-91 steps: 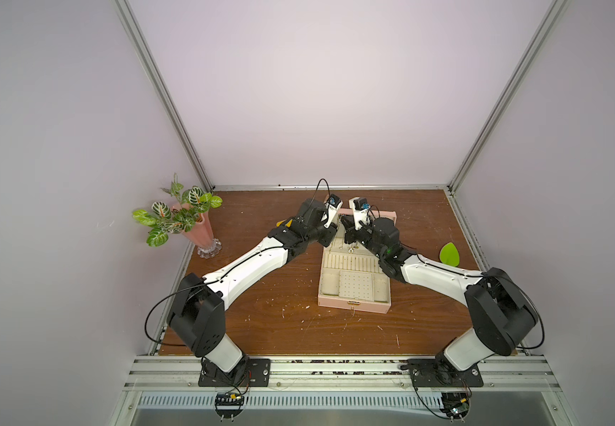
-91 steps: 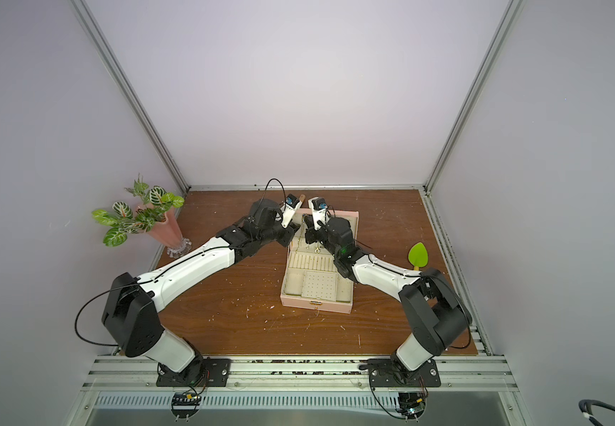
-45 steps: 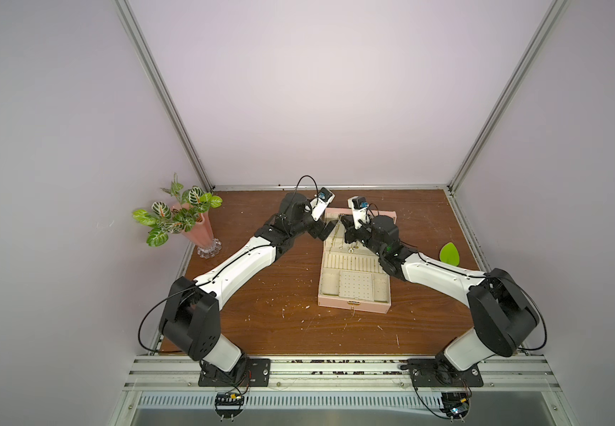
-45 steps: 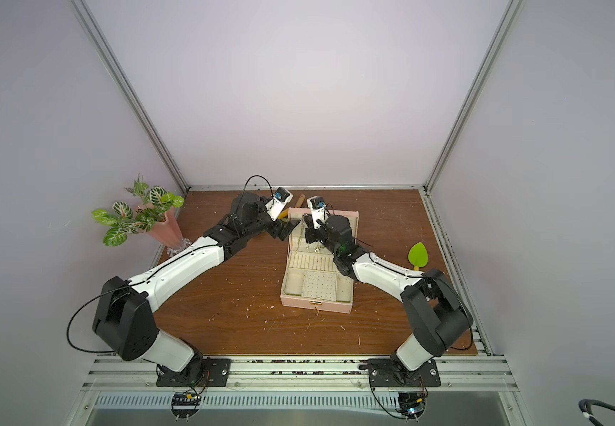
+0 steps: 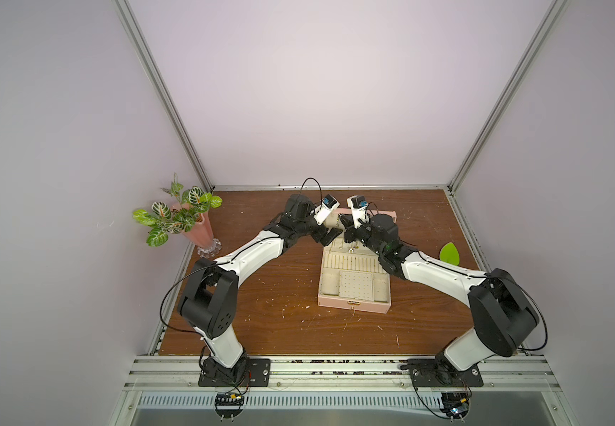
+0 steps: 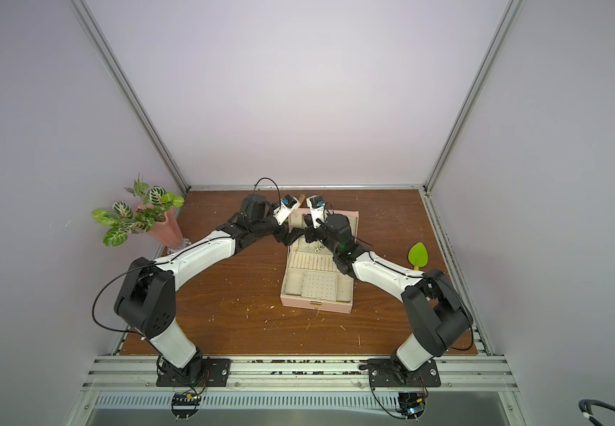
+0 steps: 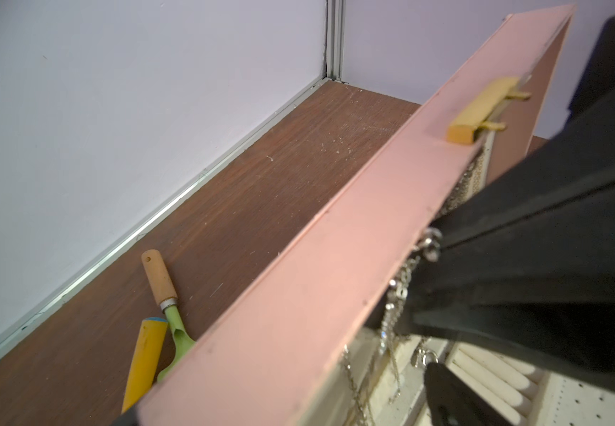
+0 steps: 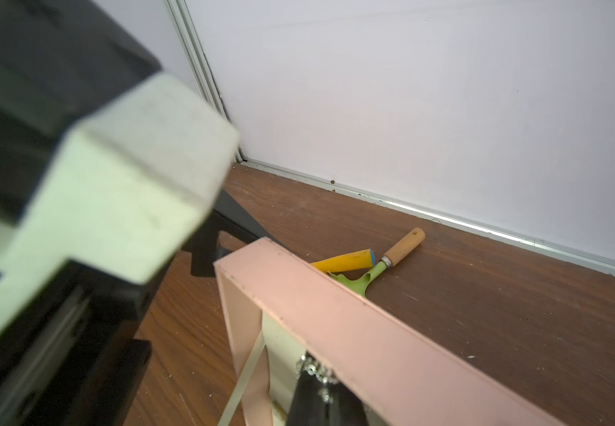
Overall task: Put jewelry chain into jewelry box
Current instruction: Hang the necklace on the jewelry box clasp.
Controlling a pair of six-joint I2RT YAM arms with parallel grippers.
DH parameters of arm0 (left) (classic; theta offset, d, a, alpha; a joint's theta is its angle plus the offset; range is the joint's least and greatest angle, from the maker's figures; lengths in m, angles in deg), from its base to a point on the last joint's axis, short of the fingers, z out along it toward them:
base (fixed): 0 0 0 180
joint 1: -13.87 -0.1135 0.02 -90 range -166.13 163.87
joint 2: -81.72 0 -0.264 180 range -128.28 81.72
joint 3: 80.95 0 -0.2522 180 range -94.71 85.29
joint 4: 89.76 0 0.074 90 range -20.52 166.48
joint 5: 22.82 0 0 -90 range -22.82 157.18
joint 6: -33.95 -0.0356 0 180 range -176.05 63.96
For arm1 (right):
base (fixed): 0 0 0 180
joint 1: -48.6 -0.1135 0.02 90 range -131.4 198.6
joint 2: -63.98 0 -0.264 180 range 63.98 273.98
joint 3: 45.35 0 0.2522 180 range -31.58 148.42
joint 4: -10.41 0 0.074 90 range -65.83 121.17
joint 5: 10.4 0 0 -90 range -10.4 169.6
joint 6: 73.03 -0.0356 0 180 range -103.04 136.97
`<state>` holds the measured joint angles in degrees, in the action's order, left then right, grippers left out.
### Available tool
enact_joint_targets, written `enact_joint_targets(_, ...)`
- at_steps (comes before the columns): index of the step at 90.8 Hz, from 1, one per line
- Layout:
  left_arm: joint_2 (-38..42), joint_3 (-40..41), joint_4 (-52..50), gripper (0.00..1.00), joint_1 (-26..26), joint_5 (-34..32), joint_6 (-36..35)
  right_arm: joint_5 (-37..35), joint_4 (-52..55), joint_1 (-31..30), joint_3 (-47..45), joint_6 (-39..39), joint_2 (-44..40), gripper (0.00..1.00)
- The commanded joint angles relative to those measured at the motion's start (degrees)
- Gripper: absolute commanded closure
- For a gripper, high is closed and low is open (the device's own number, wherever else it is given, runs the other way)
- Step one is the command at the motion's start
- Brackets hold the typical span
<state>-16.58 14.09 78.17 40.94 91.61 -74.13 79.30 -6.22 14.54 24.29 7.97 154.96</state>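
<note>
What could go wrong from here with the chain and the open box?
1. The chain dangles from the shut right gripper close under the rim of the lid; it may snag there.
2. The open left gripper sits right beside the lid and the right gripper; a small move might bump either, tipping the lid shut.

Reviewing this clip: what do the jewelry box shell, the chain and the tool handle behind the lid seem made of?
The jewelry box has a pink, matte, smooth shell: painted board or faux leather, cannot tell which. The chain looks like silvery metal; its links glint. The tool handle looks like light, bare wood, with a hanging hole and a metal ferrule.
</note>
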Motion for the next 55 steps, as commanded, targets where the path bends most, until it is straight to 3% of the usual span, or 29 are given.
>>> enact_joint_targets(1,-1.4,-2.1,1.7,0.08,-0.7,2.0,0.4,1.0,-0.1,0.0,2.3,0.2,-0.5,1.00)
enact_joint_targets(55,-1.4,-0.9,7.8,0.53,-1.5,3.7,4.7,0.6,0.6,0.0,1.9,0.5,-1.6,1.00)
